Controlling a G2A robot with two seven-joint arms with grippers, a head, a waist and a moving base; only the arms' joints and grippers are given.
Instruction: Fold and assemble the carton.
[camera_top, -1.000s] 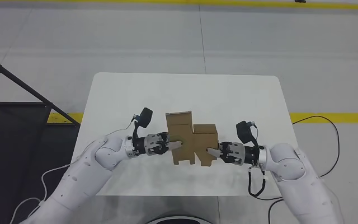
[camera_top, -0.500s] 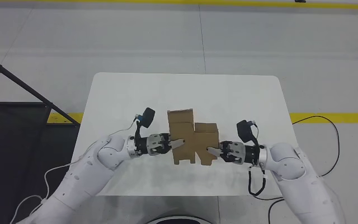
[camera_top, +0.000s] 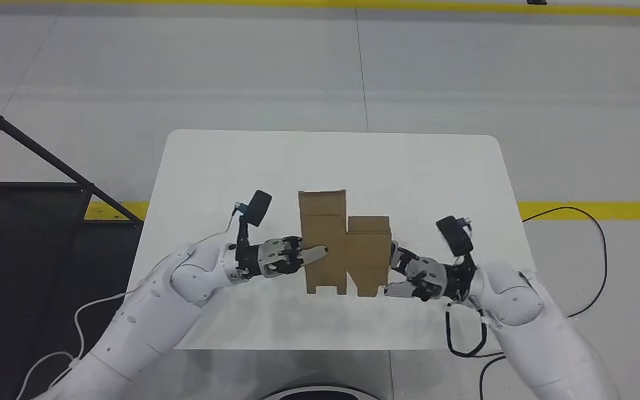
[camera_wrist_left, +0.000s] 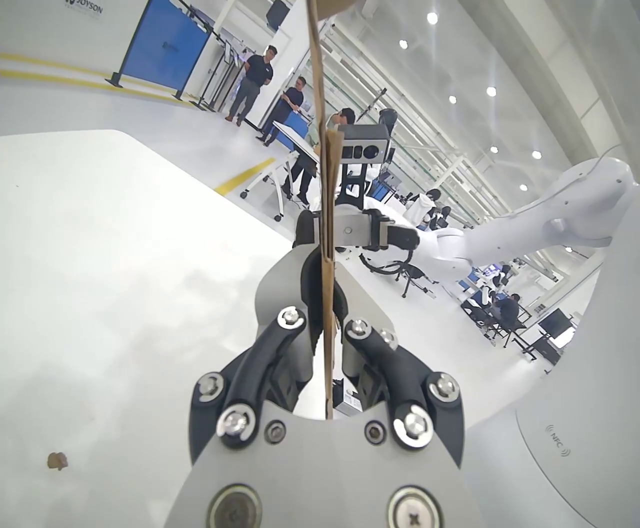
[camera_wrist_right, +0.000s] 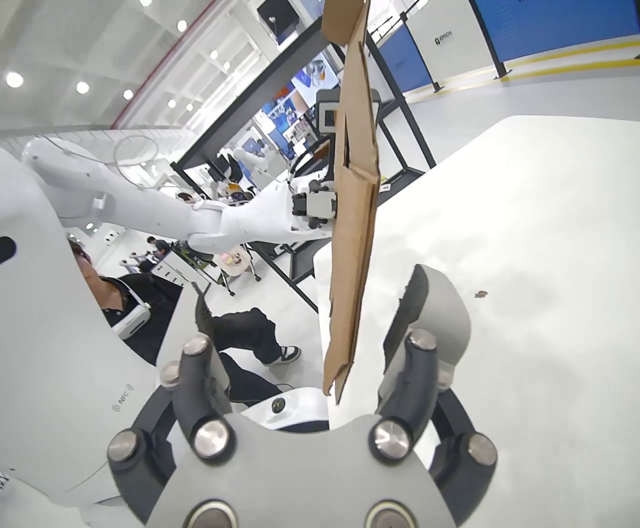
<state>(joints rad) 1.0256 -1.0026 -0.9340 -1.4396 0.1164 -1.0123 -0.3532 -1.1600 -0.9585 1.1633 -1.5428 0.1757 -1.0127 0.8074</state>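
My left end effector (camera_top: 312, 255) pinches the flattened carton (camera_top: 335, 240); my right end effector (camera_top: 392, 272), wide open, apparently straddles its opposite edge.

Carton (camera_top: 336, 240) plain brown; table (camera_top: 440, 170) white; floor (camera_top: 200, 60) grey w/ yellow lines.

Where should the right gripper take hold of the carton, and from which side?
The right side edge, on the shorter panel, approached edge-on from the robot's right. The carton is a thin flat sheet, broad face towards the robot, with the left gripper shut on the opposite edge, so pinching across its thickness should suit. The right gripper sits open astride that edge.
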